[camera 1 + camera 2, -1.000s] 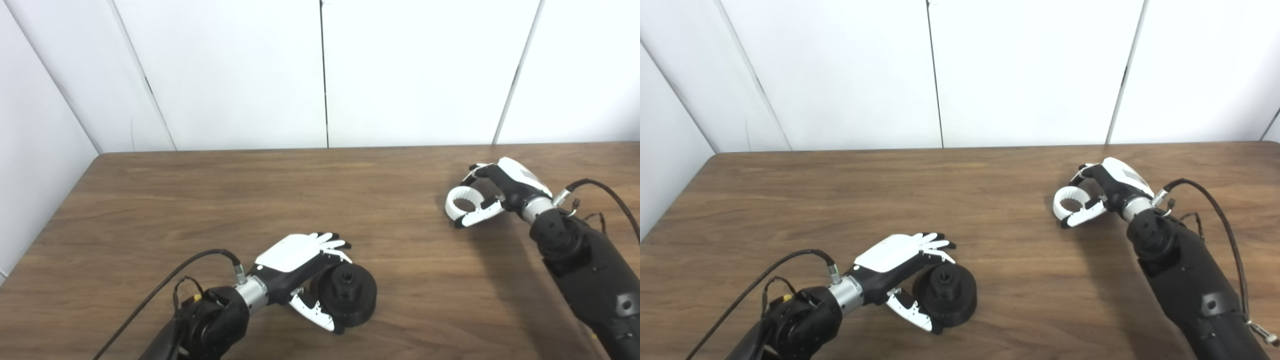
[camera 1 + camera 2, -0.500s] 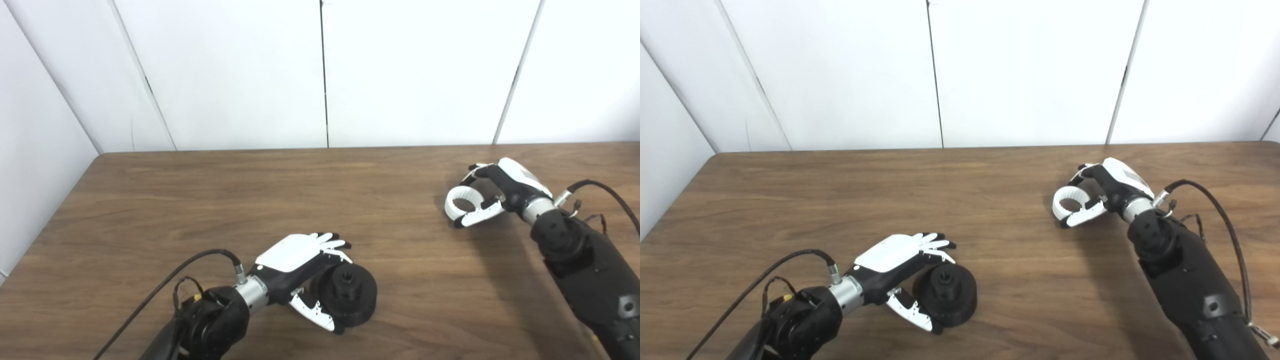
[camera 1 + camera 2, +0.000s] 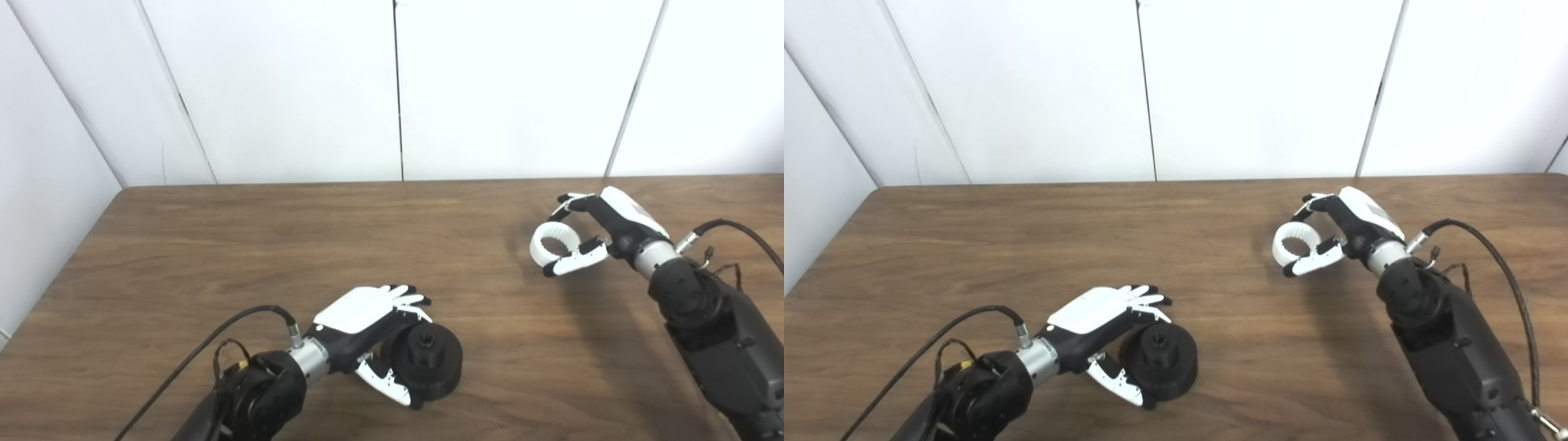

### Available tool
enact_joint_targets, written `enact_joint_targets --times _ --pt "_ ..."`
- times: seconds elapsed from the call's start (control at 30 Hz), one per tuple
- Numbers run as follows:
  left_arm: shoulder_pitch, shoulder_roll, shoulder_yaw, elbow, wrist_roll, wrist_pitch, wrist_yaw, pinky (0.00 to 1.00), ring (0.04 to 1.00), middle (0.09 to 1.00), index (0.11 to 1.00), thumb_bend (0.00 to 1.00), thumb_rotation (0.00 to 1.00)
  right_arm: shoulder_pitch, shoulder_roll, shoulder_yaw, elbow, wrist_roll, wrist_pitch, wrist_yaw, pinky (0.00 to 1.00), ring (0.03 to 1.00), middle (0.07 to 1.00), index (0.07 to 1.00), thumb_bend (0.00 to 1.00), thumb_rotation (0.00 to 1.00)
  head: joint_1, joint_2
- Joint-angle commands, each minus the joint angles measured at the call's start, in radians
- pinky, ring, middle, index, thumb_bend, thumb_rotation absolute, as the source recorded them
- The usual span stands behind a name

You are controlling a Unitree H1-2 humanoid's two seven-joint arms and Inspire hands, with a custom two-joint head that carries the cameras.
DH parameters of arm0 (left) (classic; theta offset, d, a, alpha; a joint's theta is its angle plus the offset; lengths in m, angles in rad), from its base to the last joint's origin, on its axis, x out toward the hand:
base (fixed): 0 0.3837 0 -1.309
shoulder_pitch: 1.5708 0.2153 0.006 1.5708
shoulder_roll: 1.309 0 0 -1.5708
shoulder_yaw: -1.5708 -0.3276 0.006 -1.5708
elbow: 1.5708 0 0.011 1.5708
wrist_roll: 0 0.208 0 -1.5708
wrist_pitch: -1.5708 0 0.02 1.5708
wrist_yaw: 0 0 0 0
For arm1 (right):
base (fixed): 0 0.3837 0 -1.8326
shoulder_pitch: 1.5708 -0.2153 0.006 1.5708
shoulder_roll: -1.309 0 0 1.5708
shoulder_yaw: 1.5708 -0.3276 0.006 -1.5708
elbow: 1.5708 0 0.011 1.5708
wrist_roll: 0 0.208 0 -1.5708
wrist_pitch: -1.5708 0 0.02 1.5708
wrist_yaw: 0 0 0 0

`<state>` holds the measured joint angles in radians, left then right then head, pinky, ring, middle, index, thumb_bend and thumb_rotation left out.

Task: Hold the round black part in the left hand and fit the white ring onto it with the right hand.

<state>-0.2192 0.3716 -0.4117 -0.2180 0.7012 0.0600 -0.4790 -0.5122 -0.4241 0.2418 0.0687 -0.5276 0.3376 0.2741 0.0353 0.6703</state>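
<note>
The round black part [image 3: 430,362] rests on the table [image 3: 245,245] near its front edge, with a raised hub on top. My left hand [image 3: 362,313] lies against the part's left side. Its fingers [image 3: 409,299] reach out straight over the part's far rim and its thumb [image 3: 386,384] runs along the near side, so the hand is open, not closed on the part. My right hand [image 3: 606,222] is at the right of the table, shut on the white ring [image 3: 550,246], which it pinches between thumb and fingers. The ring hangs a little above the table, far to the right of the black part.
White wall panels [image 3: 392,86] stand behind the table's far edge. The table's left edge [image 3: 61,275] runs diagonally at the left. Black cables [image 3: 744,231] trail from both wrists. Bare wood lies between the two hands.
My right hand has risen slightly and moved left with the white ring in it. The left hand and the black part have not moved.
</note>
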Motion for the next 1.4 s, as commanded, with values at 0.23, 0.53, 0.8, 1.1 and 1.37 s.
enact_joint_targets --times 0.23,0.53,0.8,1.1,1.37 --pt "-0.013 -0.002 -0.004 -0.009 0.011 -0.006 -0.001 1.0 1.0 0.946 0.697 0.77 0.4 -0.005 0.024 0.02 -0.184 0.009 0.024 0.068 0.97 0.935 0.874 0.491 0.52 0.15 -0.001 0.004" --pt "-0.02 -0.001 -0.005 0.002 0.015 -0.012 0.003 1.0 1.0 0.945 0.692 0.78 0.39 0.029 0.063 0.032 -0.286 0.017 0.042 0.11 0.9 0.93 0.879 0.491 0.52 0.15 0.0 0.003" --pt "-0.023 -0.004 -0.001 0.007 0.006 -0.012 0.004 1.0 1.0 0.946 0.689 0.78 0.38 0.055 0.082 0.08 -0.353 0.006 0.055 0.161 0.99 0.936 0.877 0.491 0.52 0.15 -0.001 0.005" --pt "-0.023 -0.004 0.001 0.0 0.01 -0.008 0.001 1.0 1.0 0.942 0.687 0.78 0.37 0.076 0.089 0.115 -0.406 -0.01 0.053 0.199 1.0 0.947 0.881 0.491 0.52 0.15 0.001 0.008" --pt "-0.024 -0.001 0.0 0.006 0.009 -0.01 0.0 1.0 1.0 0.944 0.688 0.78 0.37 0.086 0.099 0.12 -0.445 -0.006 0.056 0.217 1.0 0.948 0.883 0.491 0.52 0.15 -0.001 0.01"
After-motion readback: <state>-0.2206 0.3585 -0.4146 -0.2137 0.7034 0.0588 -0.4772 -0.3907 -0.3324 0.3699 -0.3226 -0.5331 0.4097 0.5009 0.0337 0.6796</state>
